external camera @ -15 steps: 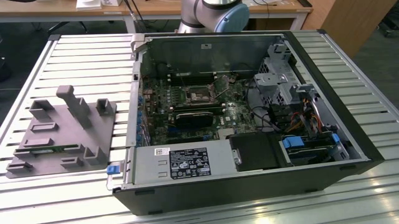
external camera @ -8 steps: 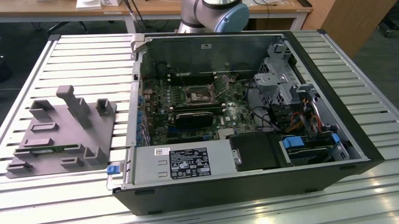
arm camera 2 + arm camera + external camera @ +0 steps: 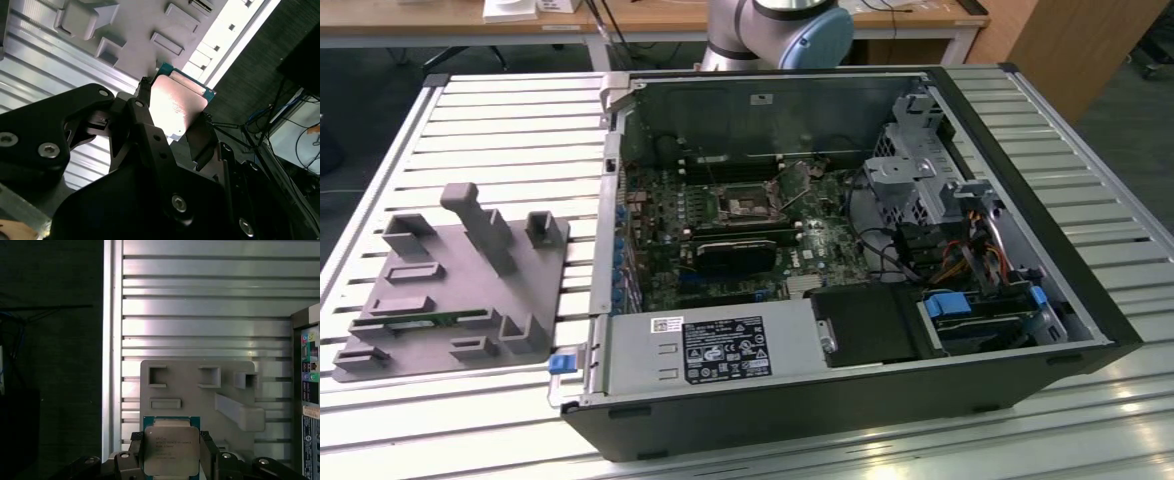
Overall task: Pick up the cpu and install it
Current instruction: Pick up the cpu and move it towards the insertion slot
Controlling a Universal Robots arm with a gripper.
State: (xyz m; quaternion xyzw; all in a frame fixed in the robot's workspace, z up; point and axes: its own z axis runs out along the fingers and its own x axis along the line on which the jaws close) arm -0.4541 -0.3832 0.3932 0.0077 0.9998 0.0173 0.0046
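While it hangs over the grey fixture on the counter, the claw grips the cpu by its edges.

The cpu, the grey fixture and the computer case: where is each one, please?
cpu (image 3: 170,450): first wrist view, middle of its metal top.
grey fixture (image 3: 460,290): exterior view, its flat base.
computer case (image 3: 761,120): exterior view, its inner wall.

Open computer case on slatted table; motherboard socket inside; grey fixture beside, exterior view's left.
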